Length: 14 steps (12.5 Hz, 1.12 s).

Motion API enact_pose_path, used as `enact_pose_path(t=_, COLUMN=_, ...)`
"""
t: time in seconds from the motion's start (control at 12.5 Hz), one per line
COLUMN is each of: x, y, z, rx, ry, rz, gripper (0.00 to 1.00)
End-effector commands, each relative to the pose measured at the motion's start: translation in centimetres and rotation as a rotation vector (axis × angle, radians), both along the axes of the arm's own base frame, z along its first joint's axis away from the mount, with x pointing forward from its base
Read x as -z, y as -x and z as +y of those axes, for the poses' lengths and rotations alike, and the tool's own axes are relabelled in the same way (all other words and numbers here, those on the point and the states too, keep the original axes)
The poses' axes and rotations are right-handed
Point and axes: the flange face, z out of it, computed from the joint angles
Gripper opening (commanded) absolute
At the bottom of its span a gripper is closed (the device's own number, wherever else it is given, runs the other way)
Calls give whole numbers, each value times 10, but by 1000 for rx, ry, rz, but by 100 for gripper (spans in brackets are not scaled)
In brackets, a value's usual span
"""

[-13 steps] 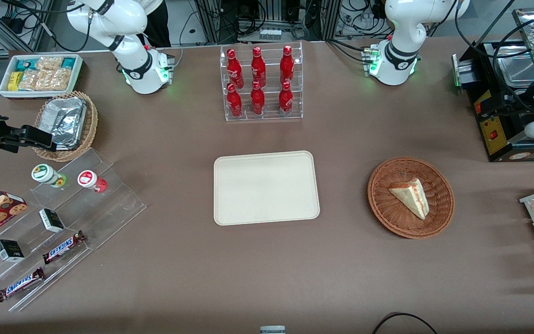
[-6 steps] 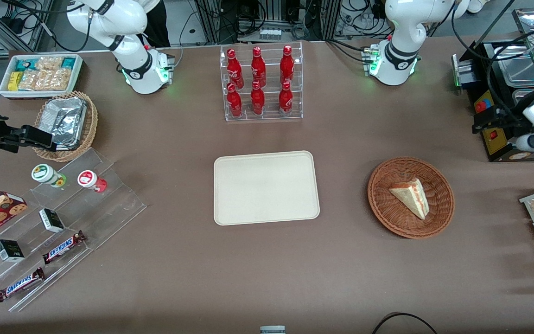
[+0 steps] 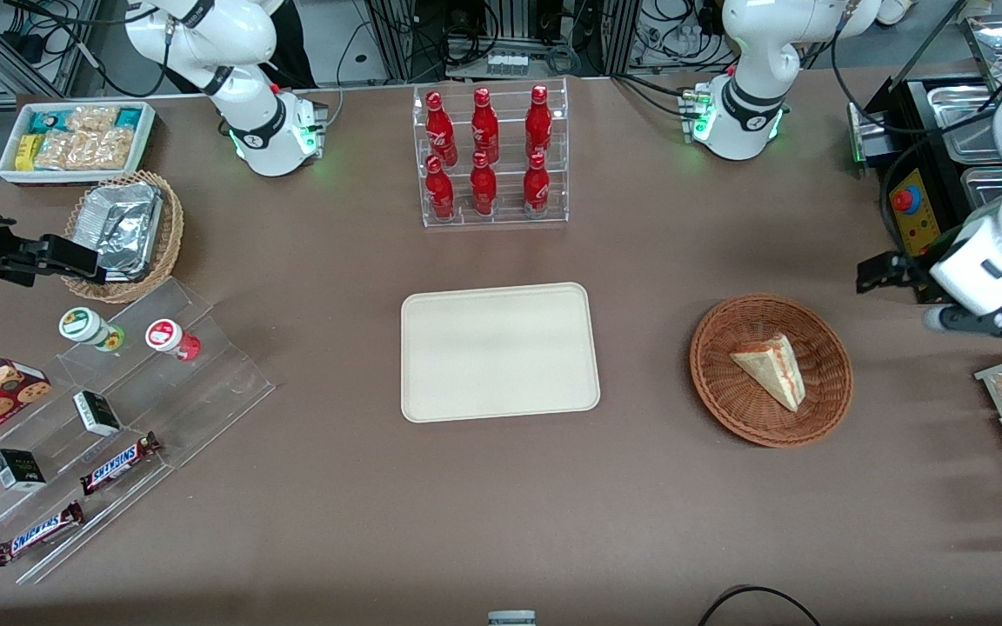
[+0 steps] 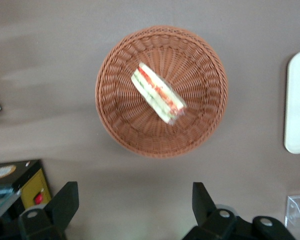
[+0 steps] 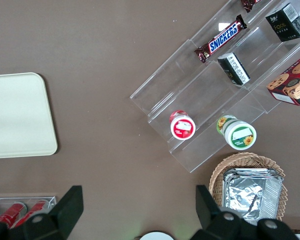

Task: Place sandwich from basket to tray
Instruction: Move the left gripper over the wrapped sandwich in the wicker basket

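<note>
My gripper (image 4: 132, 212) hangs wide apart near the basket (image 3: 771, 370). Pinching the sandwich (image 3: 771, 369) hard could squash its layers.

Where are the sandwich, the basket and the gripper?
sandwich (image 3: 769, 369), front view, top bread face.
basket (image 3: 718, 396), front view, woven wall.
gripper (image 4: 135, 207), left wrist view, open gap between fingers, above the table beside the basket.

Left arm raised, pincer (image 4: 132, 210) open, pointing down
</note>
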Motion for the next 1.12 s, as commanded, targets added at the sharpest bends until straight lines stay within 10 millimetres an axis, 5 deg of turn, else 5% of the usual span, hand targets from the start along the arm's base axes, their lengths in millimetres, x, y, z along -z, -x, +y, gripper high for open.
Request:
enact_pose_path(t=0.0, x=29, y=-1, z=-3, rx=-20, ry=-14, rz=-22, gripper=100)
enact_pose_path(t=0.56, x=94, y=-17, z=-22, rx=-196, ry=-32, rz=-63, gripper=100)
enact_pose_path(t=0.8, x=116, y=-15, z=-49, rx=-467, ry=-59, rz=-77, gripper=100)
enact_pose_path(t=1.04, x=135, y=-18, z=-51, rx=-703, ry=-73, rz=-82, gripper=100)
